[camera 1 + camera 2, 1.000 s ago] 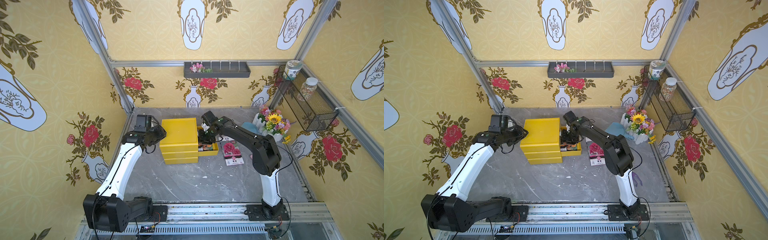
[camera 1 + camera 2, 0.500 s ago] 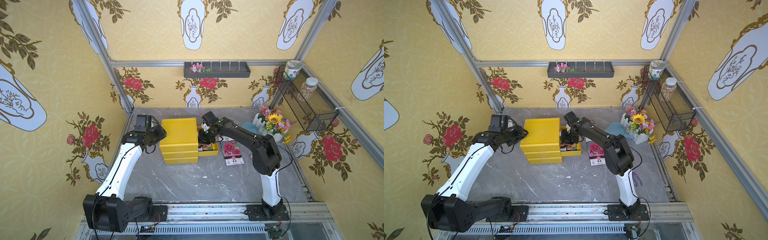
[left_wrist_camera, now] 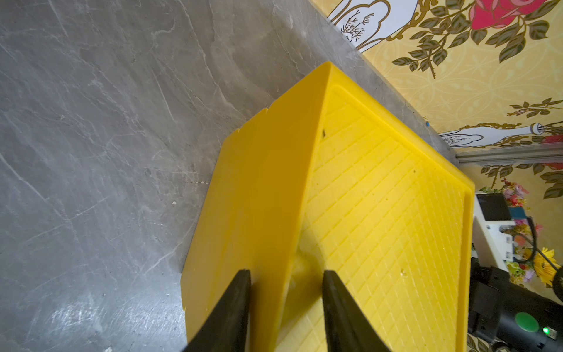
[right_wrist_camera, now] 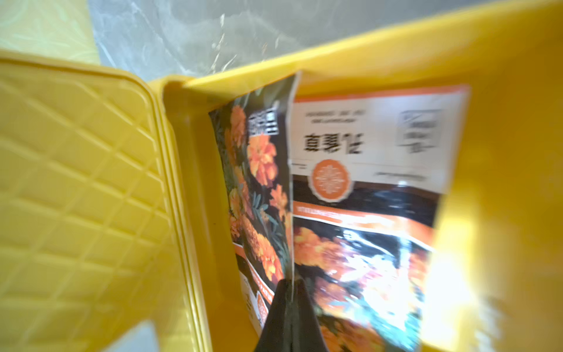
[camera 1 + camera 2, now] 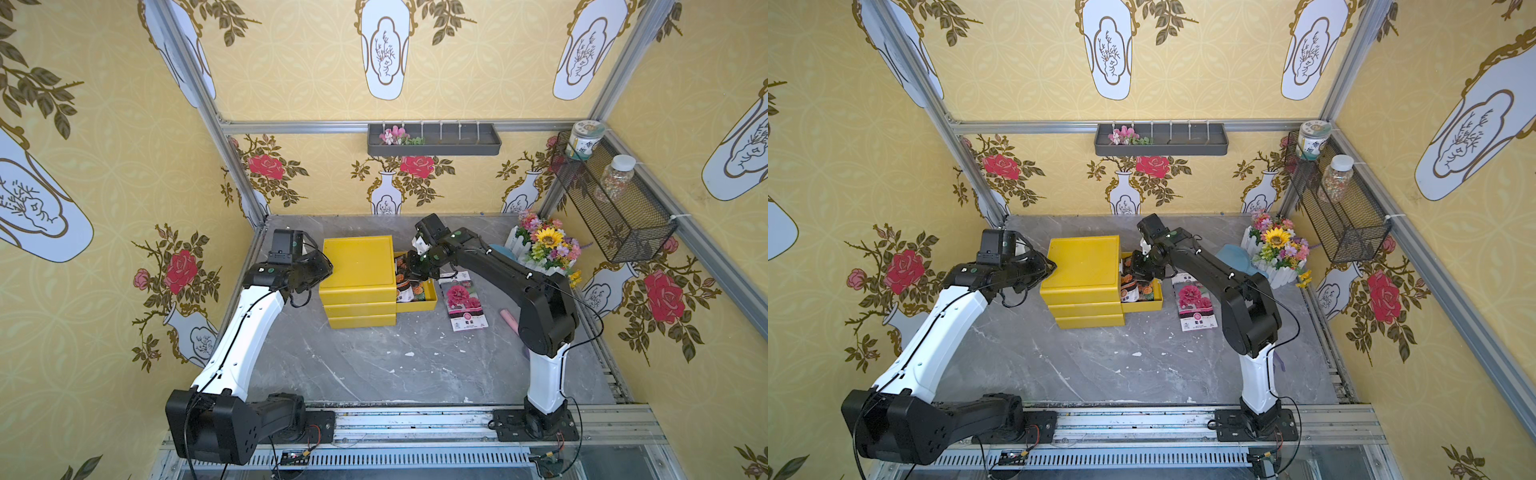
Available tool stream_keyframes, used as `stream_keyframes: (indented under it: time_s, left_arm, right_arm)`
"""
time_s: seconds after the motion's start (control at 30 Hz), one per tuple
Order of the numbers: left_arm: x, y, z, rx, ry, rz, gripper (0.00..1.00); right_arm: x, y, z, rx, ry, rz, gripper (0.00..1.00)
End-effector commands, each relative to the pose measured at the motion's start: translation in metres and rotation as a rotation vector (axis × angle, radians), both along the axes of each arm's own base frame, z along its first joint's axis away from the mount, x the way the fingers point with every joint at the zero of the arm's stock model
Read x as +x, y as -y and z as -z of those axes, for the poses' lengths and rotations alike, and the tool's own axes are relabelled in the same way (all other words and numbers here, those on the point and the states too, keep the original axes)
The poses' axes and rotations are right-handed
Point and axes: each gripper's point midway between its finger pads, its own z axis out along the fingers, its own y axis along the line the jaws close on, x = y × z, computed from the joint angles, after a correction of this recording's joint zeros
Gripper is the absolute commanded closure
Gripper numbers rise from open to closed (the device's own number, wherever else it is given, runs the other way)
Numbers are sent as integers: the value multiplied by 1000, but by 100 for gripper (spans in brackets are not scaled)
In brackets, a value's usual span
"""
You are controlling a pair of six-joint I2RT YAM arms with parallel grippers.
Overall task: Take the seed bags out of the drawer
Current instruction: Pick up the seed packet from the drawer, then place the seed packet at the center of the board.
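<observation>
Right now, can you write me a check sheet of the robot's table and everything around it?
Surface: grey marble table, white flecks on it.
Job's things: pink seed bag lies on the table beside the open drawer; orange seed bags are in the drawer.
Clutter: flower planter; pink handle by the right arm.
Grippers: left gripper, jaws apart, beside the yellow drawer unit; right gripper, jaws shut on the edge of one orange seed bag.
Cables: black cables run along both arms; loose wires at the front rail.
Surroundings: flowered yellow walls, wall shelf, wire basket with two jars.
</observation>
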Motion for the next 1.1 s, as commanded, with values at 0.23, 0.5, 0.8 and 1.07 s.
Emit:
stream_keyframes:
  time_s: [0.23, 0.5, 0.8, 1.07]
  left_arm:
    - [-11, 0, 11, 5, -63, 10, 57]
    - [-11, 1, 9, 0, -59, 11, 57]
    - [-10, 2, 5, -9, -54, 16, 57]
    - [-13, 3, 5, -14, -55, 14, 57]
  right_arm:
    - [5, 44, -41, -118, 131, -14, 100]
    - [8, 83, -86, -99, 202, 32, 100]
    - [9, 162, -116, -128, 261, 165, 100]
    - [-2, 211, -71, -178, 158, 201, 100]
